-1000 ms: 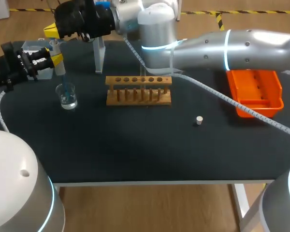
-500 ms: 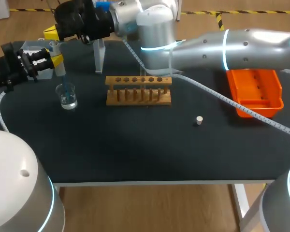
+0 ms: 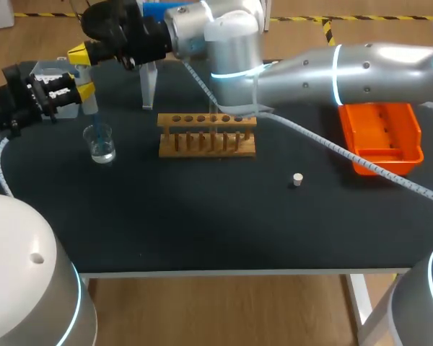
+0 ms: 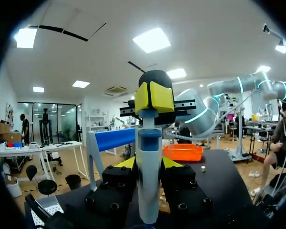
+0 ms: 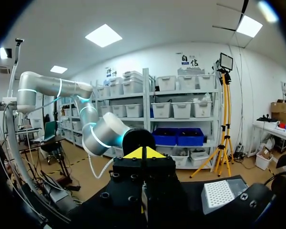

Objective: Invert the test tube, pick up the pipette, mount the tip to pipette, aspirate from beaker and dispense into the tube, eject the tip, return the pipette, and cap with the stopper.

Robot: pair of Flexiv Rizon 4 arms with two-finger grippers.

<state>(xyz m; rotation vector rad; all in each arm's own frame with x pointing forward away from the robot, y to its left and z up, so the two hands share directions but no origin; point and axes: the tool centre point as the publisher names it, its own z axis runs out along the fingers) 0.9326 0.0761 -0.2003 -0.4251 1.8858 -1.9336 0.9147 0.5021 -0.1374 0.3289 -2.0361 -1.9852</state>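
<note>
Pipette point(image 3: 81, 76) first: from above you see it upright at the table's far left, clamped in the left gripper point(image 3: 85, 89), its tip point(image 3: 92, 115) pointing down over the beaker point(image 3: 100, 143). The right gripper point(image 3: 79, 52) sits just above its top. From the left wrist you see the pipette held between both yellow fingers point(image 4: 171, 162), the right gripper at its upper end. From the right wrist, your right fingertips point(image 5: 152, 152) are pressed together, holding nothing.
</note>
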